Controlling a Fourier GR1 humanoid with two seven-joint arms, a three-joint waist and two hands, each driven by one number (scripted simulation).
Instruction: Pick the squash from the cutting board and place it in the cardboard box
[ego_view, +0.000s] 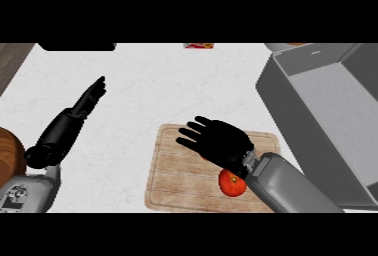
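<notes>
A light wooden cutting board (177, 185) lies at the lower middle of the counter. On it sits the squash (232, 187), orange-red and roundish, partly hidden by my right wrist. My right hand (221, 142) hovers over the board's upper right part, fingers spread and relaxed, holding nothing; the squash sits just behind the palm, near the wrist. The box (275, 97) is a large grey open container at the right, and its inside shows bare. My left hand (90, 97) rests at the left with fingers straight, pointing up the view.
A dark object (77, 46) lies at the counter's far edge on the left, and a small red and white item (198, 45) at the top middle. A brown round thing (7, 150) shows at the left edge.
</notes>
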